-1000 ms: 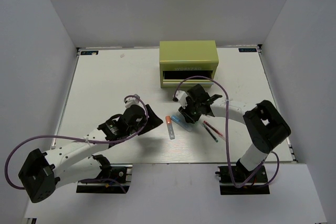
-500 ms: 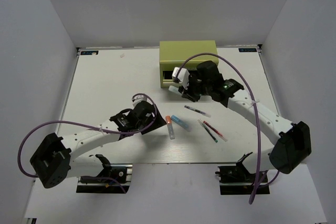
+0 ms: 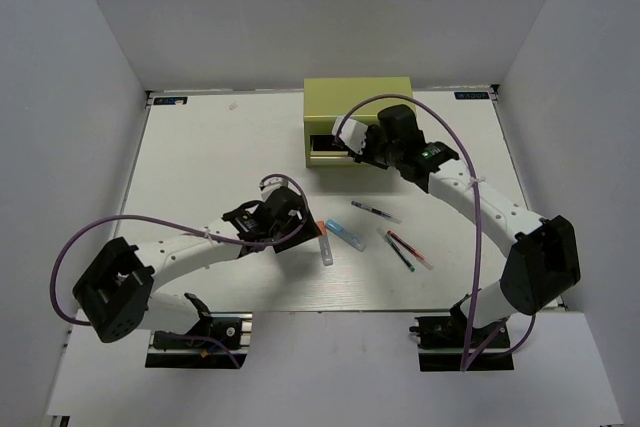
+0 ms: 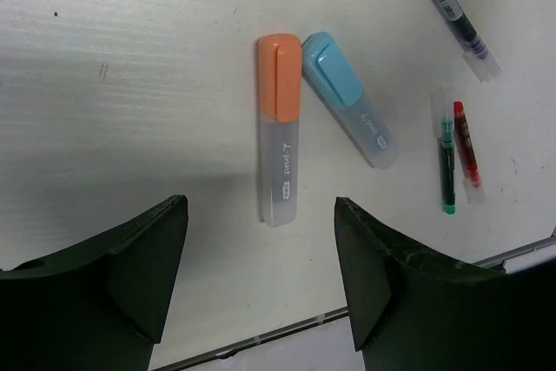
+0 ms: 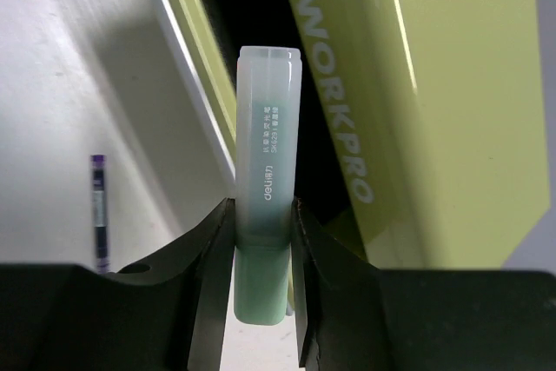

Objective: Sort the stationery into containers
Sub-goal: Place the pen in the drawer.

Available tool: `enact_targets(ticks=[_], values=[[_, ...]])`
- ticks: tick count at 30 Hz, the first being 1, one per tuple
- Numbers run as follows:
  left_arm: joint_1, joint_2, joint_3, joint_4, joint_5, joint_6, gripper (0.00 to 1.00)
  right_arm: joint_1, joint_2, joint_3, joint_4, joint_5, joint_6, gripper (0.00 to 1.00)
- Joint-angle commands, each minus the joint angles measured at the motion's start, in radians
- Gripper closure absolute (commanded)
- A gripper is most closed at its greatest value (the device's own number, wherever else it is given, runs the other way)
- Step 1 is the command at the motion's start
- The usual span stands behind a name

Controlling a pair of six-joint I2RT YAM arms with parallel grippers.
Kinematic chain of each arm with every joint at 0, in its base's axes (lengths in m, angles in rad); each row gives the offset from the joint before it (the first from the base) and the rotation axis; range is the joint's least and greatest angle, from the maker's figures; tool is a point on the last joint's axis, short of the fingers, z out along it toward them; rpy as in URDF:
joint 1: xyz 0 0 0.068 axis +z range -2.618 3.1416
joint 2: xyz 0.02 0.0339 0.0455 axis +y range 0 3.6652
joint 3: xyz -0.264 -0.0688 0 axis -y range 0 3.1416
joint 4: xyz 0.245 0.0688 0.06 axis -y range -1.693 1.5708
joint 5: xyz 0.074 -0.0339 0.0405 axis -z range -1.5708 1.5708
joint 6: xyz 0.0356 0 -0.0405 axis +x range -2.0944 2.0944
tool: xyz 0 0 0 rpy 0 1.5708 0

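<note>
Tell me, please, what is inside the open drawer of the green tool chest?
Only dark shadow shows inside the drawer of the tool chest. The right claw, gripping the green marker, covers most of the opening, so any contents are hidden.

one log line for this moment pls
right gripper: shut on green marker, at open drawer of tool chest | left gripper: open, above orange marker | blue marker: on table
</note>
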Motion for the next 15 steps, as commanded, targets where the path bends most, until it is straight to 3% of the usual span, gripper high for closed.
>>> enact_targets(ticks=[1,7,15], values=[[-0.004,0.011,0.043,-0.007,0.004,0.012,0.22,-0.013,0.015,0.048,0.098,0.047,-0.087,0.83],[-0.013,0.045,0.052,0.002,0.015,0.012,0.22,-0.022,0.063,0.048,0.109,0.033,-0.162,0.75],[-0.013,0.045,0.052,-0.007,0.015,0.012,0.22,-0.027,0.086,0.049,0.121,0.028,-0.211,0.5]])
